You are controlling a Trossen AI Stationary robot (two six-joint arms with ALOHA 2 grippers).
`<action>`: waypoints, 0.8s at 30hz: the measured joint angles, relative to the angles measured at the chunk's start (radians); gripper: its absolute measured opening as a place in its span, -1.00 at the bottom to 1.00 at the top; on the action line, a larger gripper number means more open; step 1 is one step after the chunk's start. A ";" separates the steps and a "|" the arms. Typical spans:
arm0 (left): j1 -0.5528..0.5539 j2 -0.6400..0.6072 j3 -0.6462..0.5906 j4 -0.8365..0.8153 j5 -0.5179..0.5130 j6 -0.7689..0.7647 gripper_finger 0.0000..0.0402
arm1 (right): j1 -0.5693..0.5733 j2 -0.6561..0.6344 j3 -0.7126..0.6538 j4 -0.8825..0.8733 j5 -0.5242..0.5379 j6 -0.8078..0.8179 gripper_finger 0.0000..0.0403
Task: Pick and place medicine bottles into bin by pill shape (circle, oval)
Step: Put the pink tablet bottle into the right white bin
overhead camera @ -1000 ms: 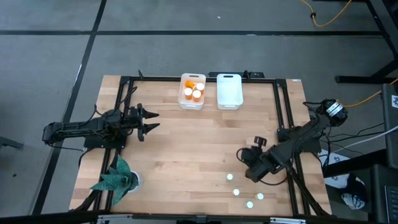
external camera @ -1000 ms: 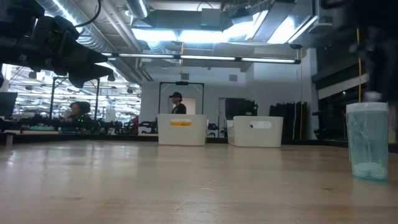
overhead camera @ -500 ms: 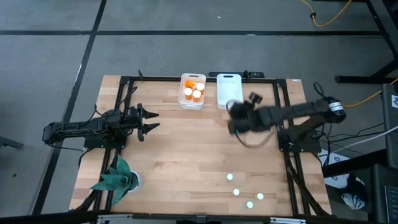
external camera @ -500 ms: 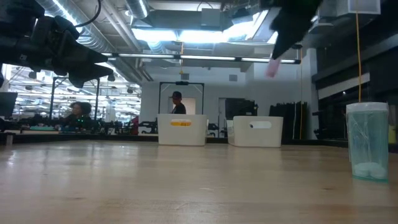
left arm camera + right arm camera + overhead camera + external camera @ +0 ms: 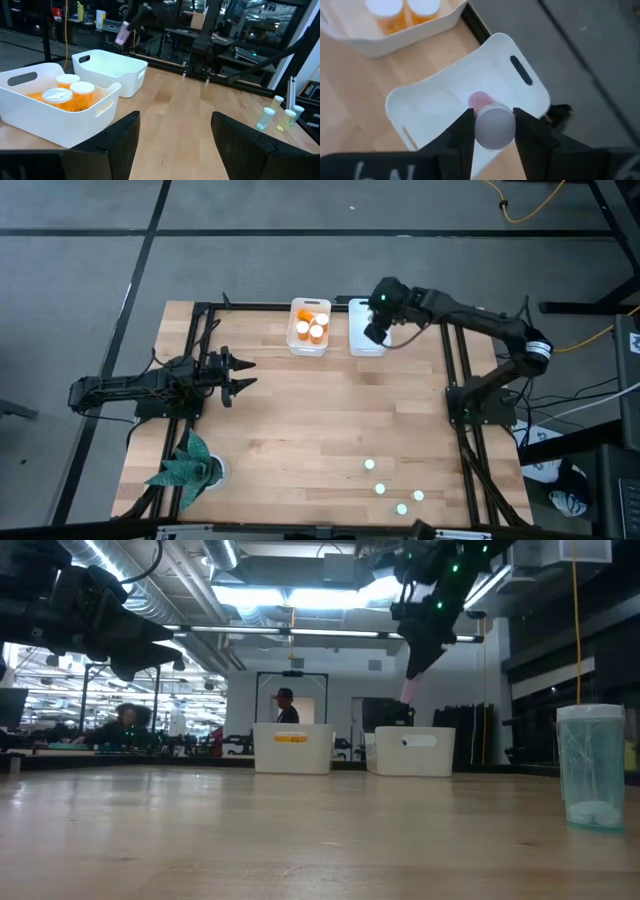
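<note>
My right gripper [image 5: 378, 323] is over the empty right white bin [image 5: 368, 340] at the far edge, shut on a small bottle [image 5: 492, 124] with a white cap and a pale pinkish body. The bottle also shows in the low view [image 5: 411, 690]. The left white bin [image 5: 309, 343] holds orange bottles [image 5: 310, 328], three standing upright and one lying on its side. Several small pale bottles [image 5: 380, 488] stand on the table near its front right. My left gripper [image 5: 243, 374] is open and empty at the table's left. My right gripper pinches the small bottle at its cap end [image 5: 493, 125] between its two fingers [image 5: 465, 131], one on each side. The fingers point down and slant. The bottle body [image 5: 411, 690] sticks out below them, tilted and lifted clear above the right bin.
A green plant-like thing [image 5: 185, 468] lies at the near left corner. A dark frame [image 5: 450, 360] runs along the table's edges. One pale bottle [image 5: 592, 768] stands close in the low view. People show in the room behind [image 5: 285, 705].
My right gripper has risen from the near right, beside the small bottles, and swung toward the far edge, carrying the small bottle. It now hangs over the right white bin. The bottles on the table have stayed where they were.
</note>
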 joint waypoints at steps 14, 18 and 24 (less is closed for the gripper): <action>0.000 0.000 0.000 0.000 0.000 0.000 0.18 | -0.134 0.339 0.133 0.047 -0.098 -0.101 -0.40; 0.000 0.000 0.000 0.000 0.000 0.000 0.18 | -0.159 0.402 0.223 0.031 -0.127 -0.098 -0.40; 0.000 0.000 0.000 0.000 0.000 0.000 0.18 | -0.171 0.497 0.312 -0.079 -0.154 -0.074 -0.40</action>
